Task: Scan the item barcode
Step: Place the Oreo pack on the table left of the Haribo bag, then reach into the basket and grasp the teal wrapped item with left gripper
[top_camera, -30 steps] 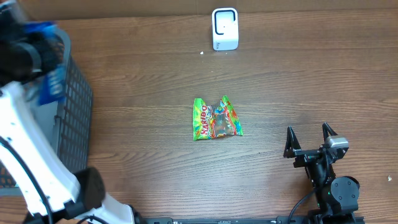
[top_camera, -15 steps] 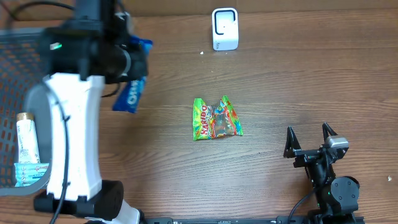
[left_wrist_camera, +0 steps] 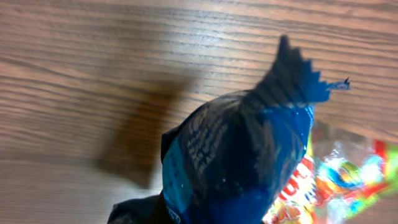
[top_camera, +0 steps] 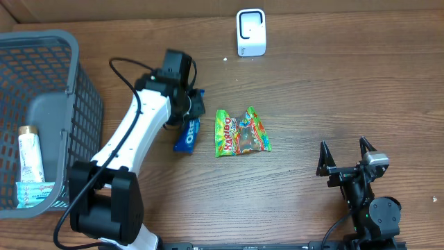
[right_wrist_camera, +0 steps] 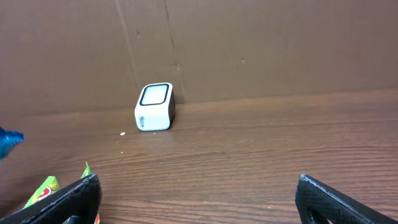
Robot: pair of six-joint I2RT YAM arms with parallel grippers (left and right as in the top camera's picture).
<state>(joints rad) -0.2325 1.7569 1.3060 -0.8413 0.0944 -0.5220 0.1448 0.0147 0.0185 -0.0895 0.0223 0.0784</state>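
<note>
1. Oreo packet (top_camera: 187, 134), a blue wrapper, is held around its middle by the left gripper (top_camera: 190, 111), whose jaws are clamped on it; the packet is seen a little left of the centre of the table (top_camera: 333, 83).
2. Whether the packet touches the wood cannot be told from overhead.
3. A Haribo bag (top_camera: 241, 132) is laid flat on the table just to the right of the packet, with a narrow gap visible between the two.
4. In the left wrist view the packet (left_wrist_camera: 249, 155) is seen close up with its crimped edge pointing up the frame, the sweets bag (left_wrist_camera: 339, 180) is seen beyond it, and a shadow is cast on the wood.
5. A white scanner (top_camera: 250, 31) is stood upright at the far edge of the table, well apart from the packet.
6. The right gripper (top_camera: 345, 155) is parked at the near right of the table, its jaws spread wide with nothing between them.
7. A grey basket (top_camera: 87, 104) is placed at the left edge; a tube (top_camera: 29, 154) is seen lying inside it.
</note>
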